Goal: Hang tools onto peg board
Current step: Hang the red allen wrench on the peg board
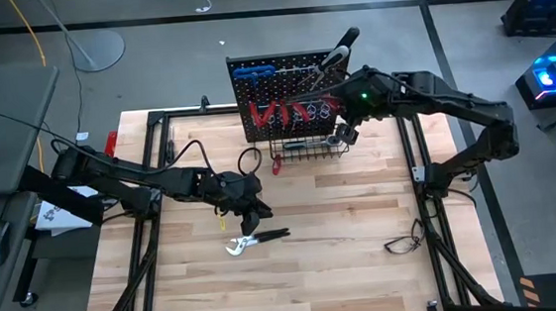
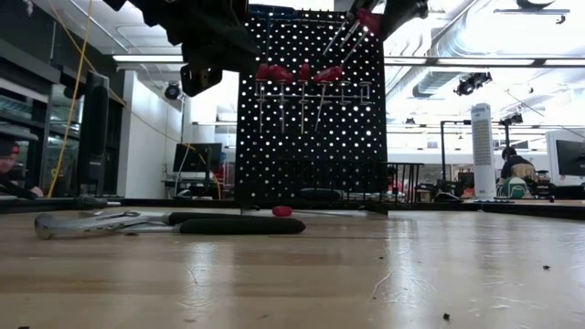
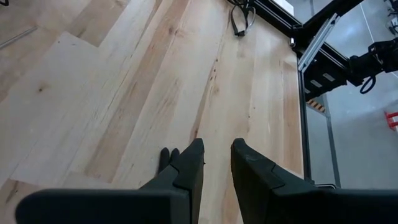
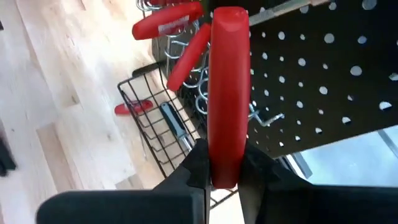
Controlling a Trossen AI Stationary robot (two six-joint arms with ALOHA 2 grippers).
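The left tool (image 1: 251, 215) hangs over the middle of the wooden tabletop (image 1: 344, 240), its two fingers (image 3: 189, 165) a little apart with nothing between them. Just below it the silver pliers (image 1: 240, 245) with black handles lie flat on the wood, not touched. Bare wood spreads around them toward the near edge and the right edge, where a thin black cable (image 1: 402, 242) lies curled.

Farther right, at the back of the tabletop, the black peg board (image 1: 288, 95) stands upright. Red-handled screwdrivers (image 1: 289, 110) hang in a row on it, and a blue tool (image 1: 254, 73) sits near its upper left corner. A wire basket (image 1: 308, 151) sticks out at its foot.

The right tool (image 1: 344, 130) is just in front of the board's right part, above the basket. It is clamped on a red screwdriver handle (image 4: 229, 93), close to the holes and hooks.
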